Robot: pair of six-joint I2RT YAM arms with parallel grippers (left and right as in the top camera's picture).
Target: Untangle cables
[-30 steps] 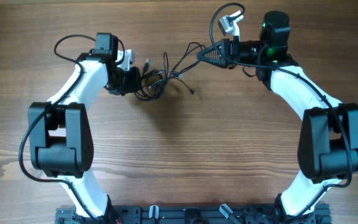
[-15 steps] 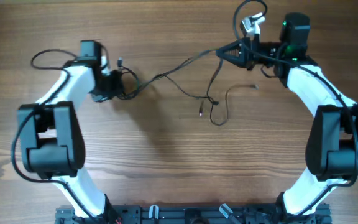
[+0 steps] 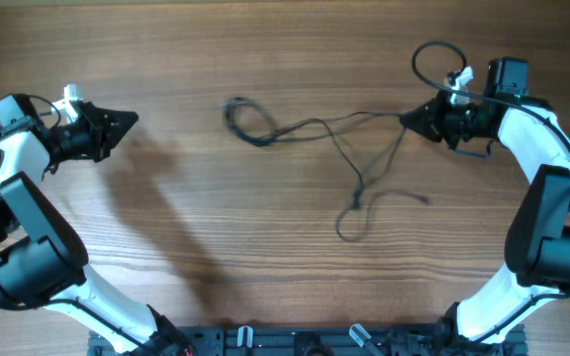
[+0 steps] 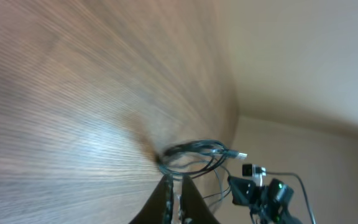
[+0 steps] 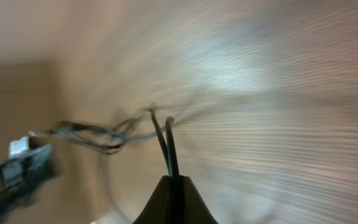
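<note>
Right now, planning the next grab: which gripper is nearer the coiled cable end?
Left. The left gripper is shut, facing the coil but apart from it; the right gripper holds the cables at the far end.

Both arms share one build — white, rounded shells between bulky black joint housings. The left arm (image 3: 28, 247) fills the left edge of the overhead frame and the right arm (image 3: 552, 237) the right edge. Each has a big, boxy black housing low down and a slimmer white link above it. Their feet meet a black rail (image 3: 295, 341) along the bottom edge, dotted with small metal clips. The left gripper (image 3: 130, 120) and right gripper (image 3: 405, 118) are black wedges tapering to a point — dark, narrow fingers (image 5: 163, 202) in the wrist views. A small white part sits by each wrist, and a thin black wire (image 3: 426, 61) loops off the right one.
</note>
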